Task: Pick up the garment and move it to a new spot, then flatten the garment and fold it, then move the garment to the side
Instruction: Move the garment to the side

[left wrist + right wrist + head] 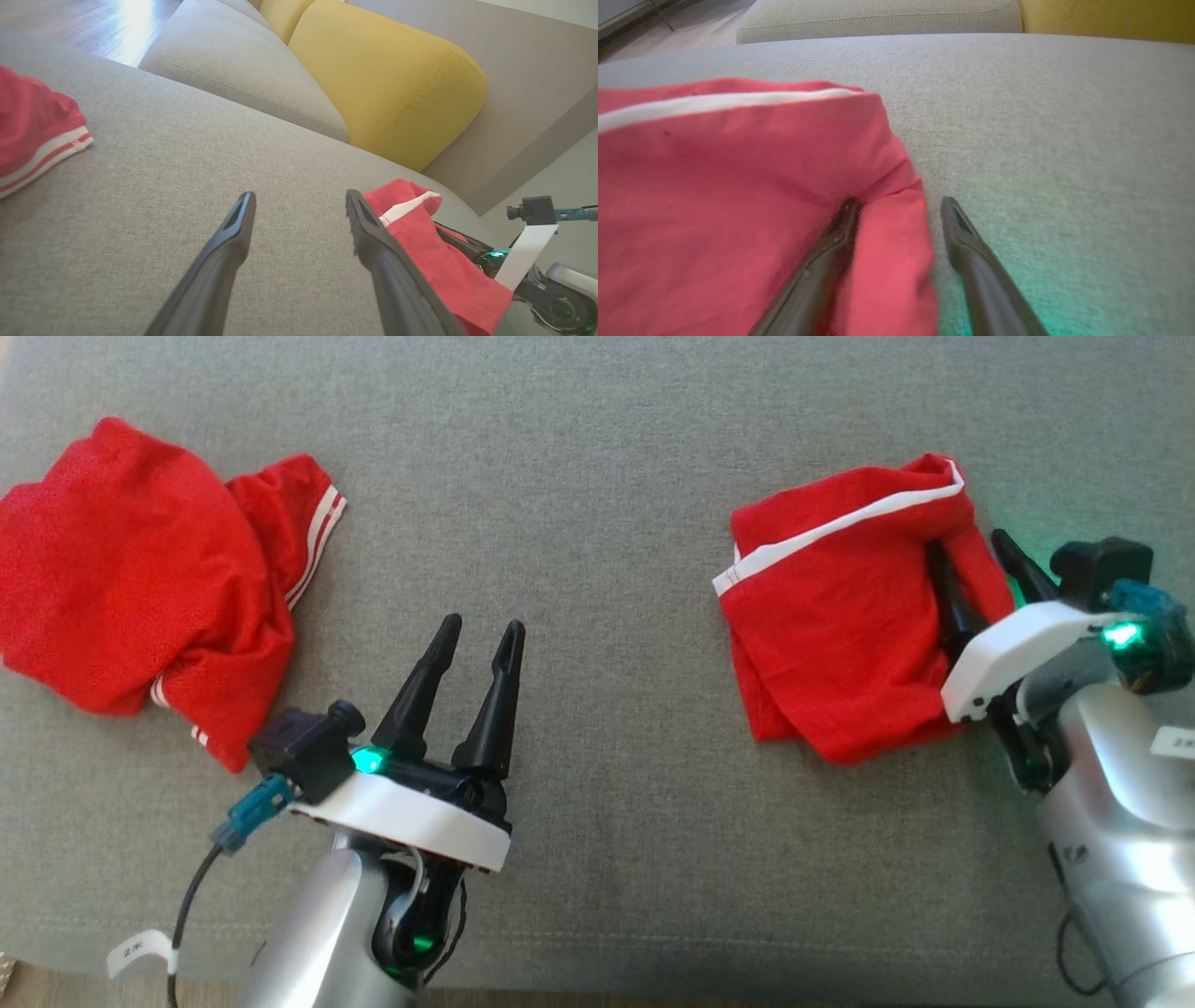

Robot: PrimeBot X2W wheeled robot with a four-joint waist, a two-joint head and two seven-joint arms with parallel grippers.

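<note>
A red garment with a white band (pixel 840 625) lies bunched in a rough fold on the right of the grey sofa seat (pixel 597 476). My right gripper (pixel 966 543) is at its right edge, open, with a ridge of red cloth (pixel 896 242) between the two fingers; the left finger is pressed into the fabric. In the left wrist view this garment (pixel 434 252) lies beside the right arm. My left gripper (pixel 484 625) stands open over bare seat, its fingers (pixel 233 233) around nothing. A second red garment with white stripes (pixel 140 579) lies crumpled at the far left.
A yellow cushion (pixel 397 79) and a grey cushion (pixel 233 60) stand behind the seat. Wood floor (pixel 93 18) shows beyond them. The seat's front edge (pixel 653 980) runs along the bottom of the head view. Bare grey seat lies between the two garments.
</note>
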